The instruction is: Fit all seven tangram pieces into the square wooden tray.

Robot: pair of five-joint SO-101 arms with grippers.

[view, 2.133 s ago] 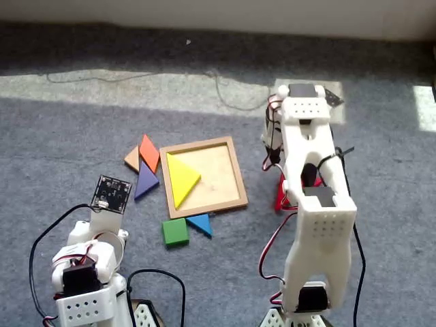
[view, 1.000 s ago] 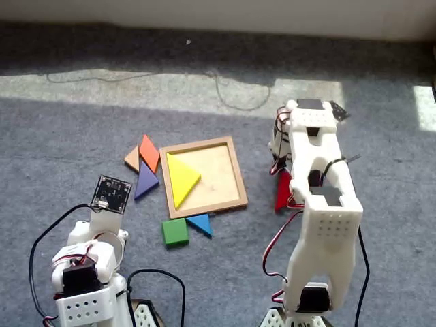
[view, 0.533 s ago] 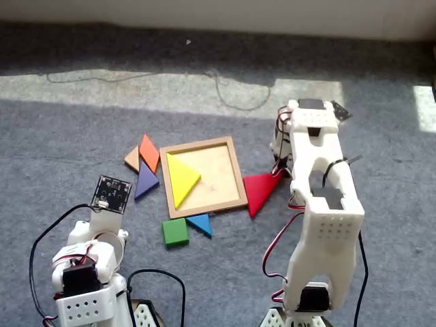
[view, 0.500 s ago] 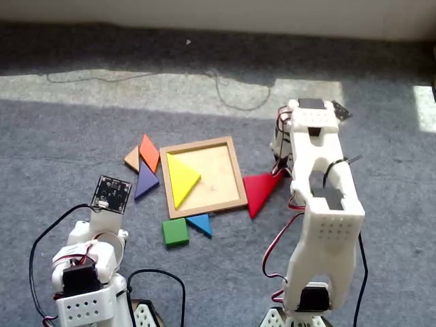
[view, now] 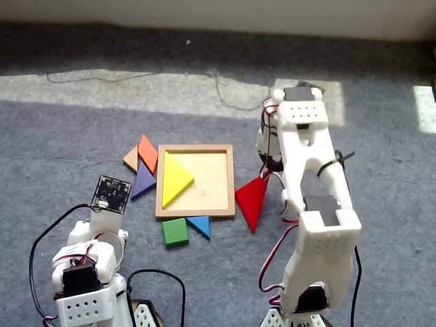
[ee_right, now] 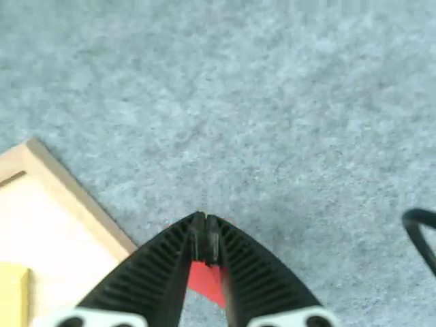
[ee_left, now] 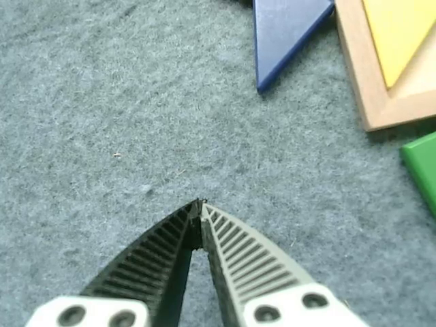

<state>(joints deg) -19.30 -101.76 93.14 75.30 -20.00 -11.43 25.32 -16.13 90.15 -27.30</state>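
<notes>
Just outside the square wooden tray (view: 195, 147), on the side nearest your right arm (view: 315, 170), the red triangle (view: 252, 199) sits close to the rim. Its upper corner is by the empty, pressed-together fingers of the right end effector (ee_right: 205, 223). You cannot tell from above whether the piece is clear of the carpet (view: 82, 129) or touching it.

Inside the tray, the yellow triangle (view: 174, 178) lies flat with its long edge against the left wall, and the half toward the red piece is bare. By that reading, you are on the second large piece, going for the red triangle. The next move calls for gripping it, lifting it over the rim, turning it so a short edge meets the yellow one's slant, and lowering it flat before you release. A corner catching the rim is the likely snag.

The orange triangle (view: 148, 153), tan piece (view: 131, 159) and dark blue triangle (view: 143, 182) lie beside the tray's left side. The green square (view: 175, 231) and small blue triangle (view: 199, 225) lie along its near edge. Your left end effector (ee_left: 199, 204) hovers over bare carpet near the dark blue triangle, fingers pressed together and empty.
</notes>
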